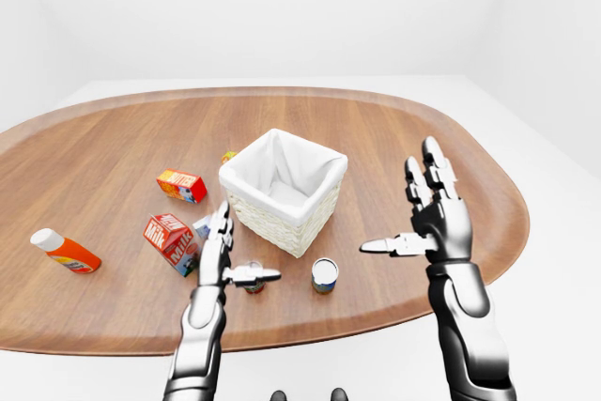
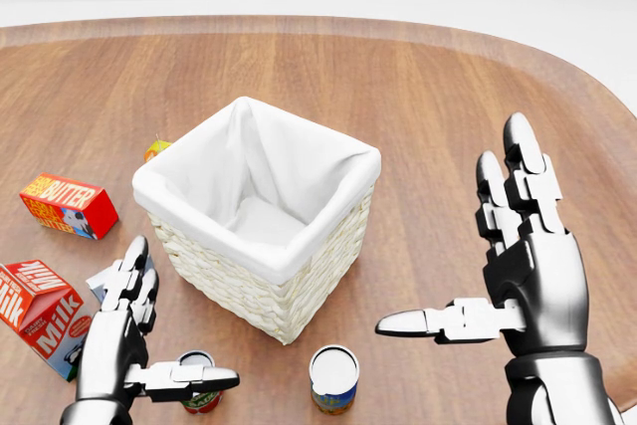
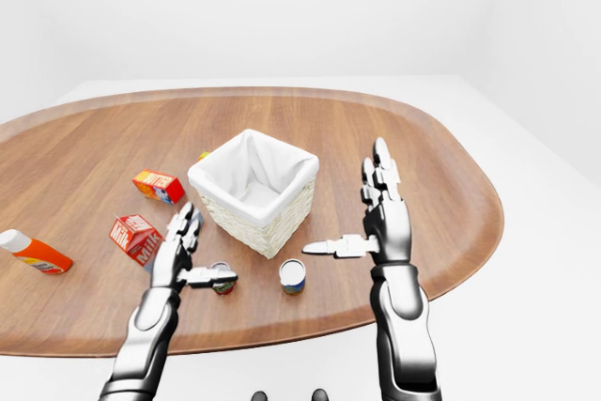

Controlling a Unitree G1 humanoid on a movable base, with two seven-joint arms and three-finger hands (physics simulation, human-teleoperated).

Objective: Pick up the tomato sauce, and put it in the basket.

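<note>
The tomato sauce, a small can with a red and green label (image 2: pixel 200 397), stands on the wooden table at the bottom left of the head view. My left hand (image 2: pixel 177 330) is open right at it: the thumb lies across the can's top and the fingers point up on its left. The fingers do not close round the can. The wicker basket (image 2: pixel 239 286) with a white cloth lining stands just above, in the middle. My right hand (image 2: pixel 463 256) is held open on the right, fingers up and thumb pointing left, with nothing in it.
A second can with a blue and yellow label (image 2: pixel 333 377) stands below the basket. A milk carton (image 2: pixel 38 306) and a butter box (image 2: pixel 68 204) lie to the left, an orange bottle (image 1: pixel 64 251) farther left. The table's edge (image 1: pixel 310 326) runs near the cans.
</note>
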